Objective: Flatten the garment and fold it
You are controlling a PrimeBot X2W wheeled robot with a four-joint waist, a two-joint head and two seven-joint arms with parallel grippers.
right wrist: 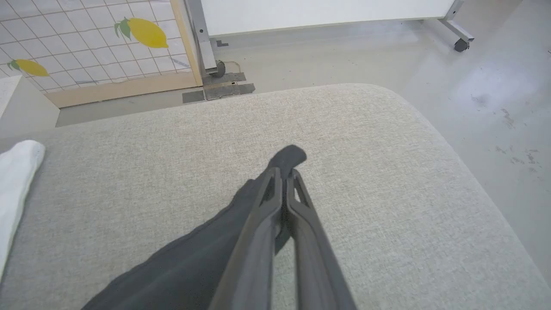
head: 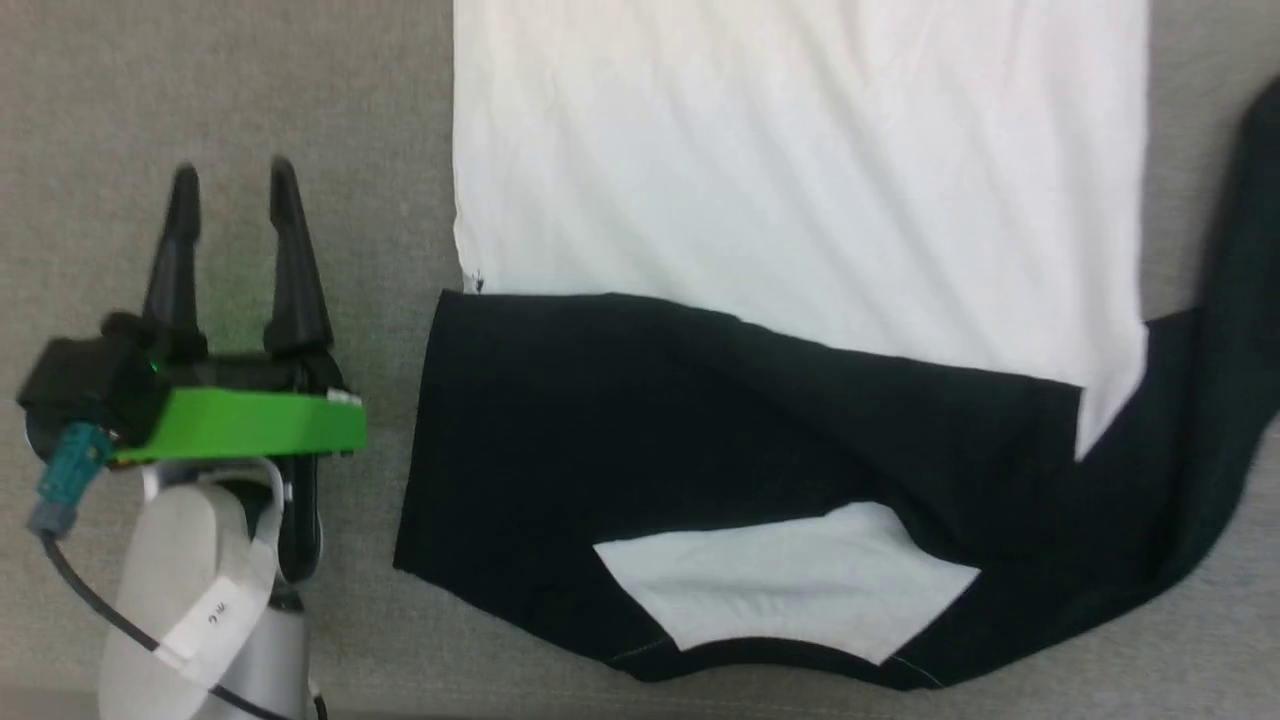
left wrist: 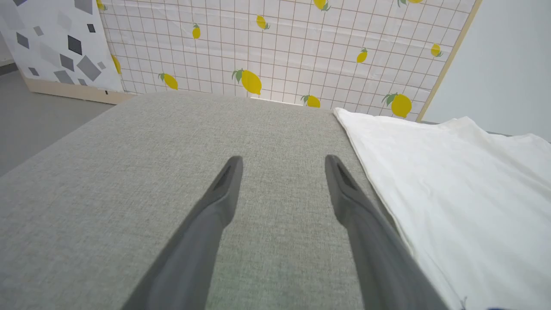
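While two left fingers (head: 290, 260) gape, two right fingers (right wrist: 262, 224) pinch one garment (head: 800, 150).

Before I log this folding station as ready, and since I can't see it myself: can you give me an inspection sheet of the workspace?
Surface: grey fabric top, rounded corner.
Job's things: garment lies with its white body spread; one black sleeve is folded across it, the other sleeve trails to the robot's right.
Clutter: nothing seen.
Grippers: left gripper open, beside the garment, not touching; right gripper shut on the trailing sleeve's end.
Cables: dark cable runs from the left wrist's teal plug.
Surroundings: lemon-print panel, grey floor.
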